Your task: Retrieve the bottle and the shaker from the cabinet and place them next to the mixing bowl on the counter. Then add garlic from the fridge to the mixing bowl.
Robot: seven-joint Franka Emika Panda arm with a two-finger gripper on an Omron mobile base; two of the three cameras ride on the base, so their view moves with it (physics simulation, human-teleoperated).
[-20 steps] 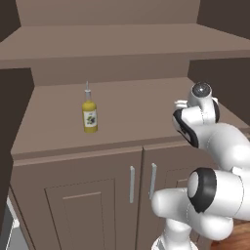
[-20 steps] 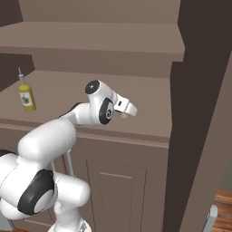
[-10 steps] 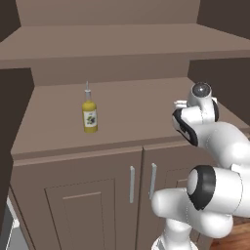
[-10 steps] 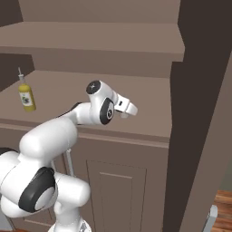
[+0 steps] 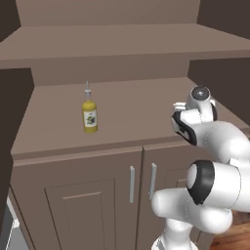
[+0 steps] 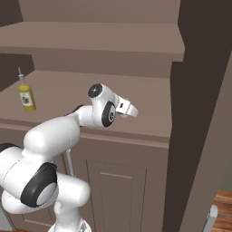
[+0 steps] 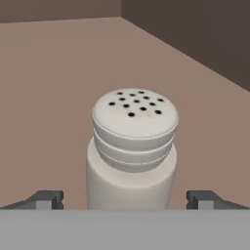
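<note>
The off-white shaker (image 7: 133,146), with a dotted round top, stands upright on the brown shelf of the cabinet (image 5: 132,100). It sits right in front of my gripper (image 7: 125,197), between the two fingertips (image 7: 49,198), which stand wide apart and do not touch it. The gripper is open. In the base views my hand (image 5: 179,108) (image 6: 128,108) hovers over the right part of the shelf. The yellow bottle (image 5: 89,115) (image 6: 26,96) with its thin grey spout stands upright at the shelf's left, well away from the hand. The mixing bowl, counter, fridge and garlic are out of view.
A second shelf (image 5: 122,44) runs above. Dark cabinet walls close the shelf on the left (image 5: 14,97) and the right (image 6: 199,113). Below the shelf are panelled doors with slim silver handles (image 5: 132,177).
</note>
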